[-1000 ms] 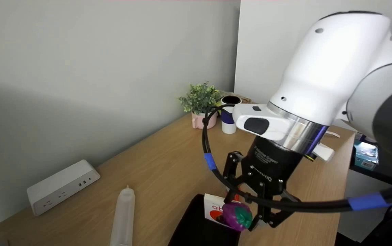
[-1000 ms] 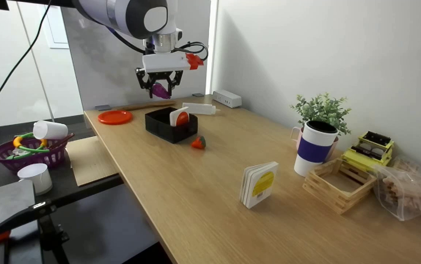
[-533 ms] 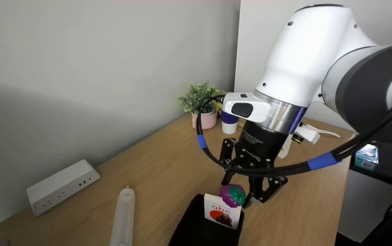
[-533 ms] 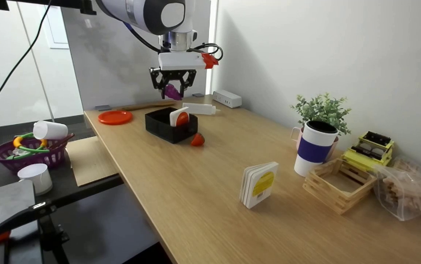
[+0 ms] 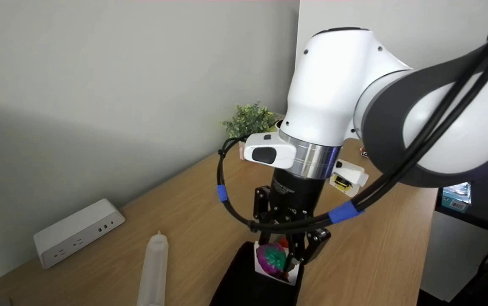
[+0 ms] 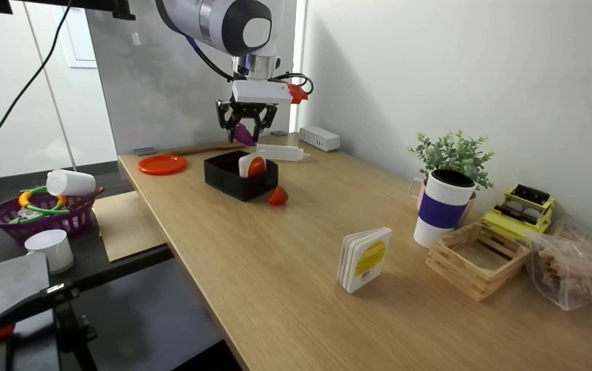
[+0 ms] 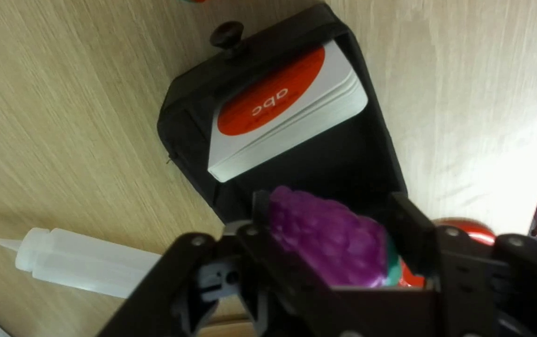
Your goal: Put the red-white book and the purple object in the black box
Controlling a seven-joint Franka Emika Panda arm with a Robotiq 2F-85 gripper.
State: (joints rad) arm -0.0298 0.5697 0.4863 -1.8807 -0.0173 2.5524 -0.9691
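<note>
The pincer has got the purple fruit pinched, just hanging there above the black box. The red-white book is already propped up inside, apart from the pincer.

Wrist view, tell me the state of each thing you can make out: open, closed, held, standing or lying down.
Black two-fingered gripper: closed on an object.
Purple lumpy toy fruit with green top: held in the gripper.
Black rectangular box: open-topped.
Red-and-white rectangular abc book: standing on edge inside the box.
Translucent white squeeze bottle: lying on its side.
Round red plate: lying flat, partly hidden.
</note>
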